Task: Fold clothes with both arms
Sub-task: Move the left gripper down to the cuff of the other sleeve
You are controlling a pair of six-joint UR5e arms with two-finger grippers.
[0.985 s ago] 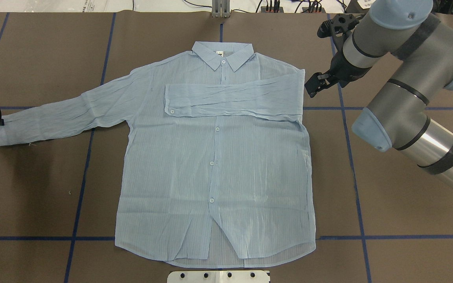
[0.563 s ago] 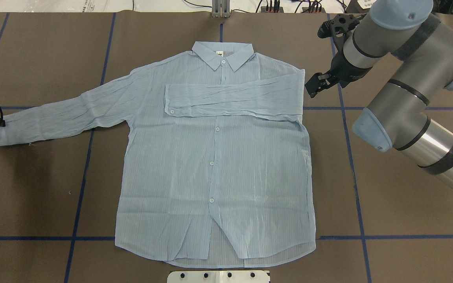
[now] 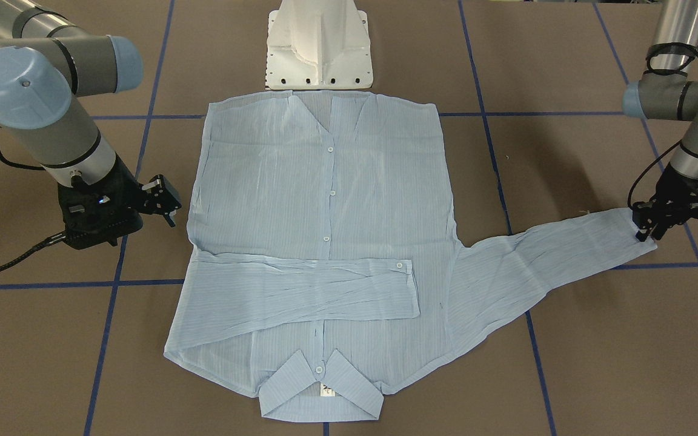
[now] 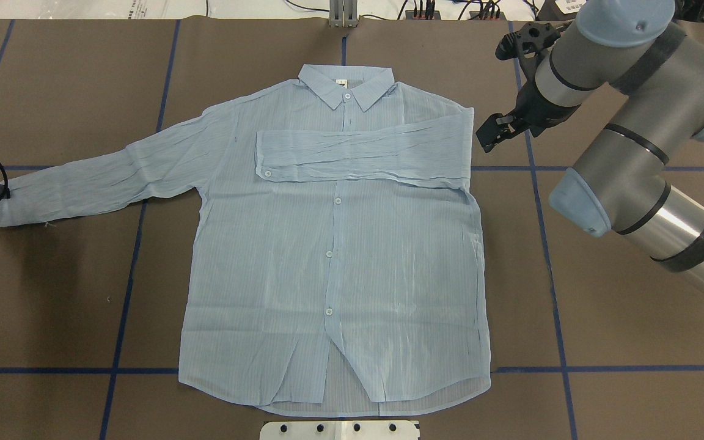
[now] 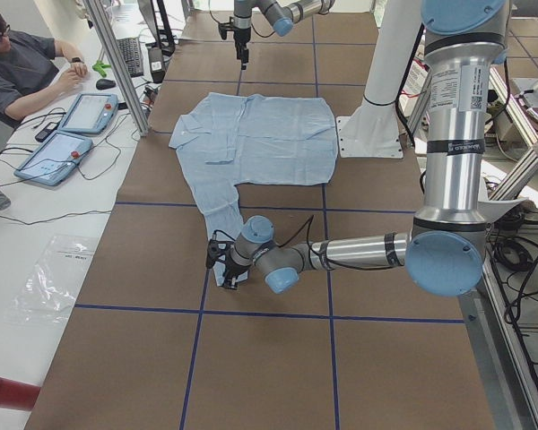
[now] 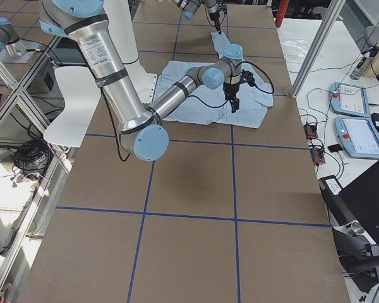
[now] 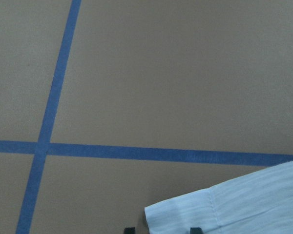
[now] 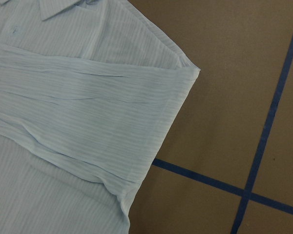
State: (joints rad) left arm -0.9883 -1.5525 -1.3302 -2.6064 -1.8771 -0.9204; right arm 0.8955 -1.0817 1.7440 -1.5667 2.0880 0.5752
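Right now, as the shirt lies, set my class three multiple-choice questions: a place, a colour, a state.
1. Where is the left gripper? A at the cuff of the outstretched sleeve; B on the shirt's chest; C clear of the shirt.
2. What colour are the tape lines on the table? A red; B blue; C yellow.
3. How does the sleeve on the robot's right lie? A rolled up; B stretched sideways; C folded across the chest.
1 A: it sits at that cuff's edge. 2 B: the grid lines are blue. 3 C: it lies flat across the chest.
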